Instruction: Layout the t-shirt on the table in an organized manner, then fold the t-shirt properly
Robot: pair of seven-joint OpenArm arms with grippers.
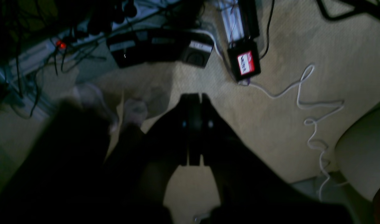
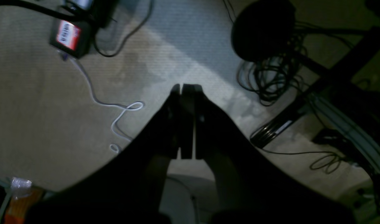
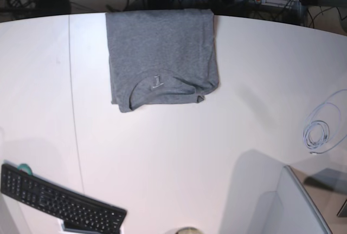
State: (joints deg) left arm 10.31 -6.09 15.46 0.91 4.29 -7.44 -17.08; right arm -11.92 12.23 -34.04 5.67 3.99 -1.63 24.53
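**T-shirt folded at the far edge, both arms off the bench**

T-shirt point(image 3: 161, 55) lies in a compact grey rectangle at the far edge of the bench point(image 3: 179, 158), a little left of centre, its neckline and small tag facing the near side. It reads as already folded: the sides are tucked in and the outline is fairly square, so the task looks finished or close to it. Its far edge meets the bench's far rim, and whether any cloth hangs over cannot be told.

Neither arm shows in the base view. Both wrist cameras look down at carpet and cables, not the bench, which suggests the arms are parked low and clear of the work. The left claw point(image 1: 195, 97) is pressed shut with nothing between its fingers; the right claw point(image 2: 183, 87) is likewise closed and empty.

A keyboard point(image 3: 57, 199) sits at the near left, cut off by the frame, well apart from the shirt. A coiled white cable point(image 3: 320, 128) rests at the right edge.

Both wrist views are dark and blurred, so the claws appear only as black silhouettes. A pale panel at the near right corner of the base view is unidentifiable, as is a small round thing at the near edge.
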